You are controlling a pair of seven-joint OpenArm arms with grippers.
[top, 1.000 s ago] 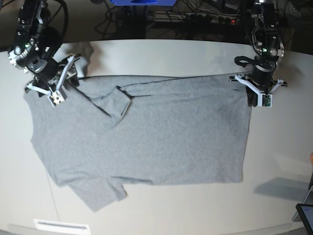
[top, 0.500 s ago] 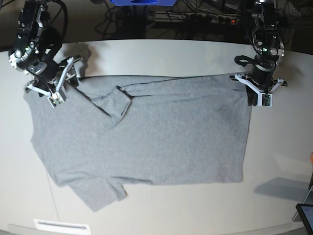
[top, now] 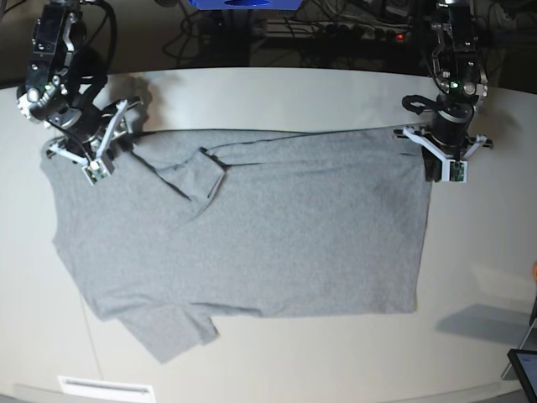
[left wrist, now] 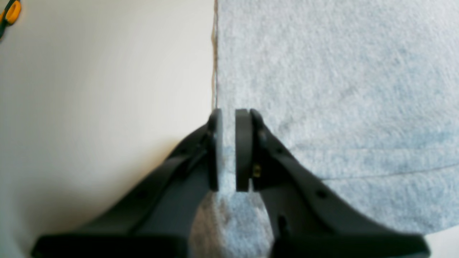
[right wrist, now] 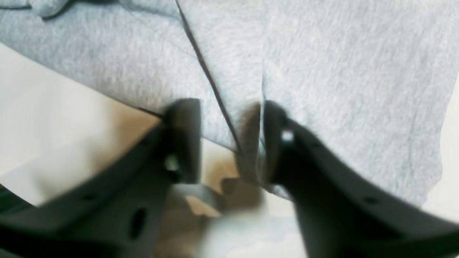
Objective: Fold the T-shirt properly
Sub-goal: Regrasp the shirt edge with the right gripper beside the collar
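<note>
Where the white table [top: 277, 92] spreads across the base view, one grey T-shirt [top: 252, 227] lies flat on it, plain side up, its long axis running left to right. The shoulders and sleeves point left, and the straight hem forms the right edge. One sleeve sticks out at the near left; the other is folded in over the body near the far left corner.

At the far left, the right gripper [top: 99, 151] hovers above the shirt's shoulder corner. In its wrist view the right gripper [right wrist: 224, 143] has its jaws apart, with the grey cloth lying below the fingers, touching neither.

At the far right, the left gripper [top: 449, 164] stands over the hem's far corner. In its wrist view the left gripper [left wrist: 229, 150] has its two pads [left wrist: 244, 150] nearly together, with nothing between them.
</note>
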